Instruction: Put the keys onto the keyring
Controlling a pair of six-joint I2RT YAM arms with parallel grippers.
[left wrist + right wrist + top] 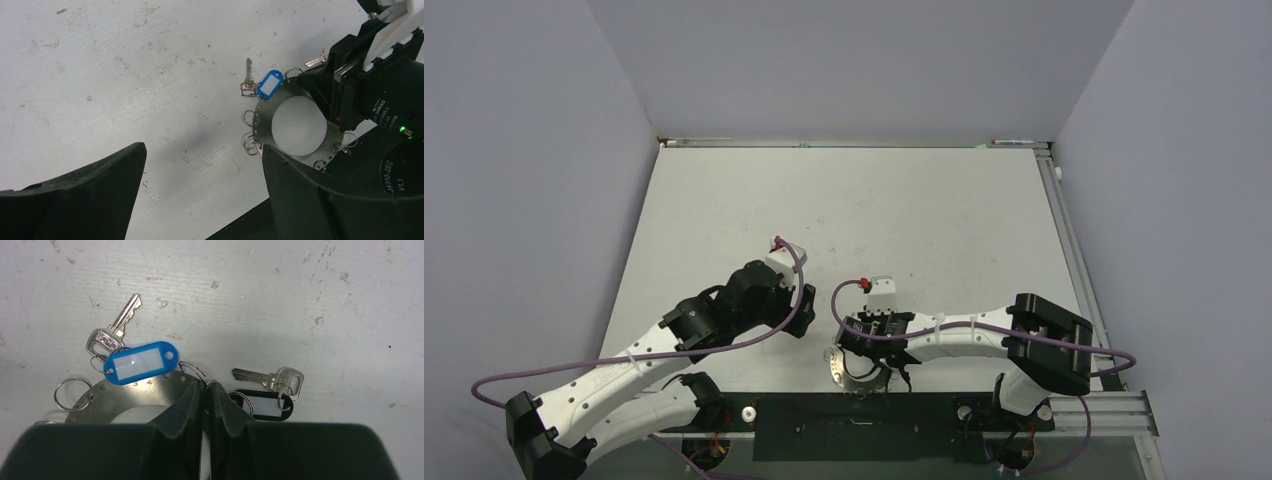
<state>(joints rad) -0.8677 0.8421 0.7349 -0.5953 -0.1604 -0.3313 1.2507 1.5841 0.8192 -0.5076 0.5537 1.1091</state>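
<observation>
The keyring (142,390), a flat grey disc with small wire loops round its rim, lies at the table's near edge, also in the top view (836,363) and the left wrist view (264,116). The blue key tag (141,361) rests on its rim, joined to a silver key (114,332); it also shows in the left wrist view (270,83). The black key tag (265,406) and its silver key (272,378) lie just right of the disc. My right gripper (206,388) is shut on a rim wire loop. My left gripper (202,167) is open and empty, left of the disc.
The black base rail (854,425) runs along the table's near edge just below the keyring. The right arm's wrist (385,95) fills the right side of the left wrist view. Grey walls enclose the white table (854,200).
</observation>
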